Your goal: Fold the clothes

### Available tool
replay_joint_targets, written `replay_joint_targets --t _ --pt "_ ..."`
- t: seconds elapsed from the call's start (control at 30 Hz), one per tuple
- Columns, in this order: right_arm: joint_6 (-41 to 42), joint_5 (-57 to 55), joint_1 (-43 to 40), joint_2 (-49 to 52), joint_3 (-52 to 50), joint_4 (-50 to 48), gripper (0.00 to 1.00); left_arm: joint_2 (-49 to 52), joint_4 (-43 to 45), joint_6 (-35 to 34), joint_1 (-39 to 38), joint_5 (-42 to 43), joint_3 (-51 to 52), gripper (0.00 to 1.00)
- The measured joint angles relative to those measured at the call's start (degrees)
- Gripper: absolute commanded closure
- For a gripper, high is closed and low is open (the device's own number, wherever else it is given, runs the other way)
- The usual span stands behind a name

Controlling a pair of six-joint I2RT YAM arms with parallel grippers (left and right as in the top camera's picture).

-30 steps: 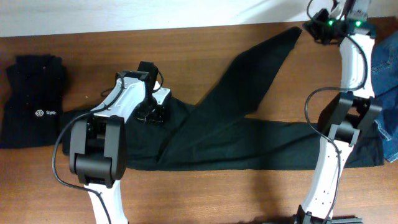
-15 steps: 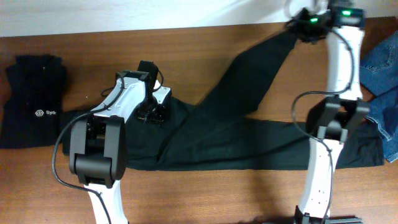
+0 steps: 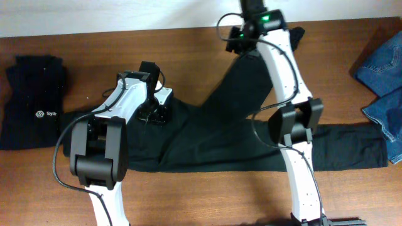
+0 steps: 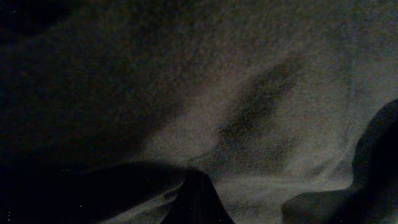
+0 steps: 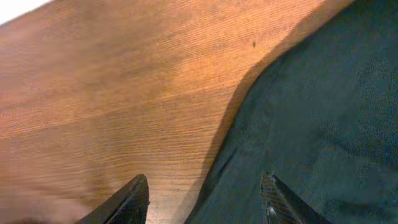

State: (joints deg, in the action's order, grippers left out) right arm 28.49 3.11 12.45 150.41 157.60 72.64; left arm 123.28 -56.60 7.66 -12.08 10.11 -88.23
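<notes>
The clothes, plain black trousers [image 3: 220, 138], lie spread across the wooden table. One leg runs along the front to the right and the other angles up to the back right. My left gripper [image 3: 154, 115] sits low on the waist end, shut, and a ridge of the dark fabric [image 4: 249, 93] runs into its closed tips [image 4: 196, 205]. My right gripper [image 3: 242, 39] hovers over the left edge of the angled leg. Its fingers [image 5: 134, 199] stand open with nothing between them, one over bare wood, the other over the trouser cloth [image 5: 323, 112].
A folded black top with a small white logo [image 3: 31, 103] lies at the far left. Blue denim jeans [image 3: 383, 69] are bunched at the right edge. Bare table [image 3: 188, 44] shows behind the trousers, with a pale wall along the back.
My right gripper opened, moved away from the end of the angled leg at the back right, and swung left along that leg. The left arm stayed put.
</notes>
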Motion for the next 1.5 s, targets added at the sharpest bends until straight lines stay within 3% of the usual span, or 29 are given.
replay_joint_targets --t 0.4,0.77,1.3,1.4,1.5 --pt "4.28 -13.42 0.81 5.95 0.0 -1.49 0.48 0.0 -0.15 0.0 0.0 0.0 0.0 0.99" --pt "8.44 -9.81 -3.41 9.22 -0.02 -6.64 0.48 0.0 -0.15 0.0 0.0 0.0 0.0 0.99" --pt "8.74 -9.03 0.26 10.93 -0.02 -5.66 0.47 0.0 -0.15 0.0 0.0 0.0 0.0 0.99" --pt "8.37 -10.12 0.35 11.17 0.15 -4.04 0.52 0.0 -0.15 0.0 0.0 0.0 0.0 0.99" --pt "8.22 -11.61 0.35 11.17 0.15 -2.05 0.65 0.0 -0.2 0.0 0.0 0.0 0.0 0.99"
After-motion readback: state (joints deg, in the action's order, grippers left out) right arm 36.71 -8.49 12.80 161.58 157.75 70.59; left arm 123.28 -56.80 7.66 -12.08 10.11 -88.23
